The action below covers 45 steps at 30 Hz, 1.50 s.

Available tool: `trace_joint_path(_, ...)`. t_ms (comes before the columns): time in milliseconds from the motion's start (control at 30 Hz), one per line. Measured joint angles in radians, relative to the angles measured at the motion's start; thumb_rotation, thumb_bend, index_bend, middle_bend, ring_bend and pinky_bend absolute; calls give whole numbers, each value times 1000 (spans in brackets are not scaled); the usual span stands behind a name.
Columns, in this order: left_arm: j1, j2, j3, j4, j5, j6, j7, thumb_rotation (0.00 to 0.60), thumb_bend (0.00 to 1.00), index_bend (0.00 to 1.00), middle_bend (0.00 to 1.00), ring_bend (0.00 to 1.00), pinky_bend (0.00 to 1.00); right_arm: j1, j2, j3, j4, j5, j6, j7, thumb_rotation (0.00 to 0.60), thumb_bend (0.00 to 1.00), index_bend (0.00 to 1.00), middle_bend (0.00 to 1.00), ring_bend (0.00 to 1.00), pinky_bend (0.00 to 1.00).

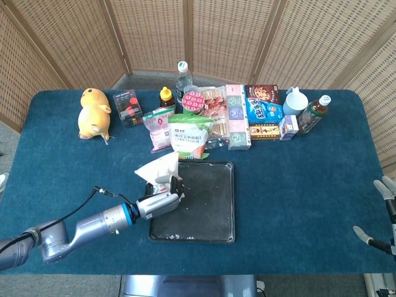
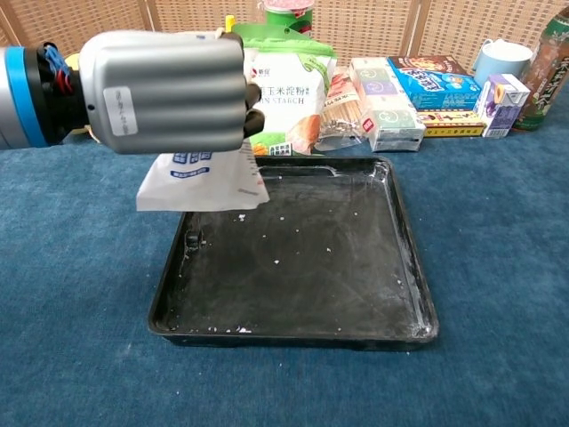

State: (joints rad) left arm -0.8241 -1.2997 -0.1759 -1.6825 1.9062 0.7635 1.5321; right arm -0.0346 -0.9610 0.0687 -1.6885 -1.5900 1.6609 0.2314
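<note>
My left hand (image 1: 158, 203) (image 2: 164, 91) grips a white paper bag (image 1: 159, 169) (image 2: 201, 180) with blue print and holds it in the air over the left rim of a black baking tray (image 1: 213, 207) (image 2: 411, 267). The bag hangs below the fingers. White specks are scattered on the tray floor. My right hand (image 1: 385, 188) shows only partly at the right edge of the head view, over the table's right side, with its fingers apart and nothing in them.
Behind the tray stands a green corn starch pouch (image 1: 189, 136) (image 2: 283, 84). A row of snack boxes (image 1: 262, 111), bottles (image 1: 314, 114) and a mug (image 1: 295, 101) lines the table's back. A yellow plush toy (image 1: 93, 114) lies at the back left.
</note>
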Motion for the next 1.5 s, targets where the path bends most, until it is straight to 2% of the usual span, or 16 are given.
trace_joint_path(200,43,-1,-22,-40,-52,-11,153,600,584,968,919,771,718,-1,1,1,2,2,2,5,600,0,0,0,0,0)
trace_joint_path(333,75,-14,-34,-68,-103,26,132,600,587,968,919,771,723,-1,1,0,3,3,-1,5,600,0,0,0,0,0)
trace_joint_path(433,105,-25,-34,-74,-132,82,59,600,597,969,919,771,725,0,0,-1,2,1,-2,2,600,0,0,0,0,0)
trace_joint_path(633,182,-59,-20,-50,-184,240,-217,600,609,968,919,771,725,2,-3,-2,0,0,-7,-11,600,0,0,0,0,0)
trace_joint_path(833,271,-113,-10,28,-271,389,-613,600,628,968,920,771,719,5,-9,-4,-6,-1,-12,-31,600,0,0,0,0,0)
trace_joint_path(1000,342,-169,-17,101,-404,459,-962,600,638,968,916,771,697,8,-13,-5,-9,-1,-20,-46,600,0,0,0,0,0)
trace_joint_path(1067,366,-195,-25,133,-470,470,-1091,600,635,963,874,753,668,10,-15,-6,-10,-2,-23,-52,600,0,0,0,0,0)
trace_joint_path(1100,374,-207,-29,146,-498,472,-1141,600,622,931,803,706,633,10,-16,-7,-10,-2,-24,-55,600,0,0,0,0,0)
trace_joint_path(1167,390,-234,-40,175,-560,469,-1248,600,556,753,574,516,513,11,-18,-7,-10,-2,-27,-60,600,0,0,0,0,0)
trace_joint_path(1233,400,-256,-46,199,-604,459,-1323,600,407,408,239,221,330,12,-19,-7,-11,0,-29,-61,600,0,0,0,0,0)
trace_joint_path(1300,406,-272,-46,218,-636,432,-1382,600,256,194,70,72,250,13,-20,-6,-10,2,-30,-62,600,0,0,0,0,0)
trace_joint_path(1333,406,-273,-43,220,-644,414,-1397,600,165,113,25,29,229,13,-20,-6,-10,3,-32,-62,600,0,0,0,0,0)
trace_joint_path(1400,404,-266,-37,214,-664,360,-1425,600,50,28,0,1,203,14,-20,-7,-9,3,-34,-61,600,0,0,0,0,0)
trace_joint_path(1500,400,-248,-26,198,-684,290,-1483,600,0,0,0,0,176,14,-19,-7,-8,2,-33,-60,600,0,0,0,0,0)
